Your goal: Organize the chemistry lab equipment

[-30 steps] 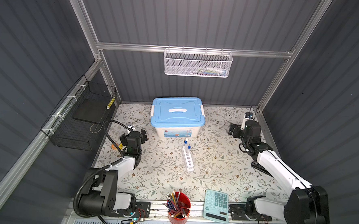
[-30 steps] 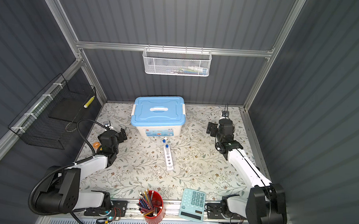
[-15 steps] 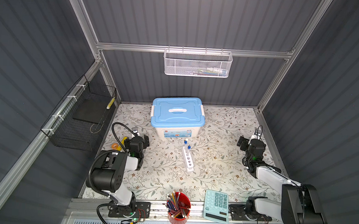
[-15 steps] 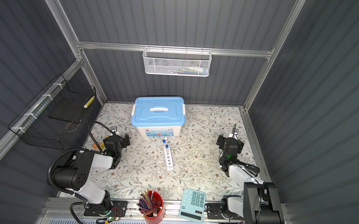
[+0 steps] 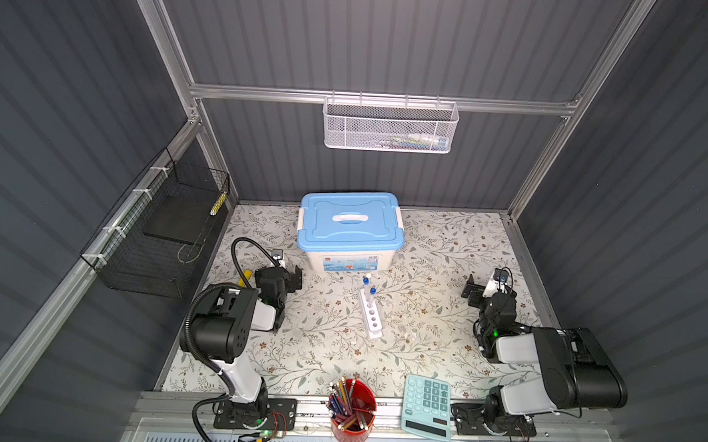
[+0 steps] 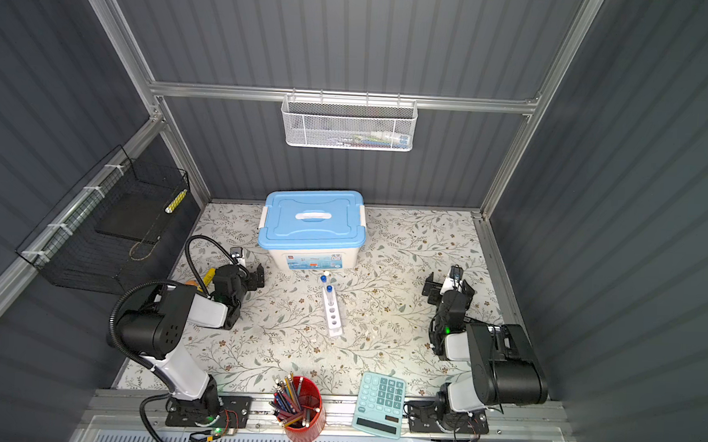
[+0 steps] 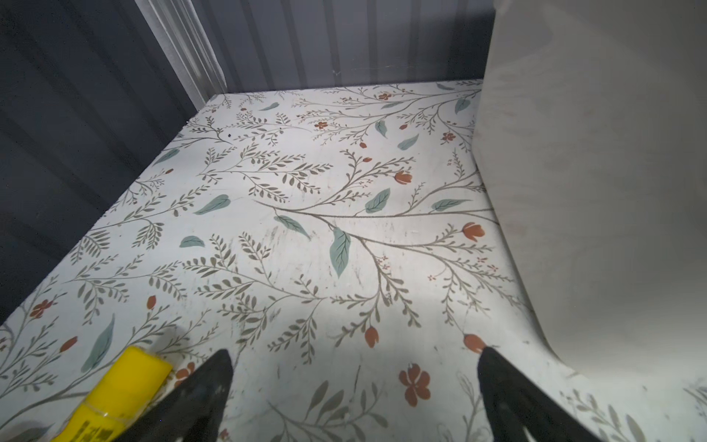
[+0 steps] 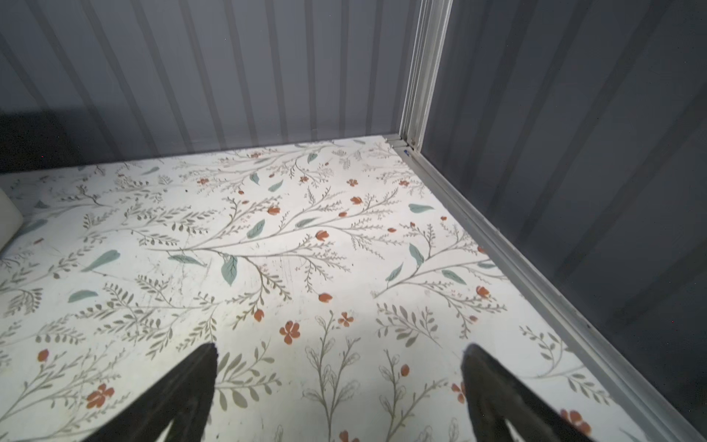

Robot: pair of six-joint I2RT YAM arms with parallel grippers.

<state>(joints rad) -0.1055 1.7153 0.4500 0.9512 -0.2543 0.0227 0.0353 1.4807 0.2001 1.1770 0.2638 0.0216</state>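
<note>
**Rack and tubes sitting mid-table**

A narrow white plastic rack with round holes (image 5: 373,319) is lying lengthwise in the middle of the floral-patterned table (image 5: 438,251). Two clear, blue-capped test tubes (image 5: 372,292) are standing upright at its far end, and the nearer holes are showing open.

Robot lab cell: grey walls (image 5: 395,45), alu frame (image 5: 267,94) (floral tabletop (image 5: 447,243)).

Arms (image 5: 239,376) white-linked, black-jointed; ribbed black cable (image 5: 233,252); green LEDs (image 5: 495,333)
</note>
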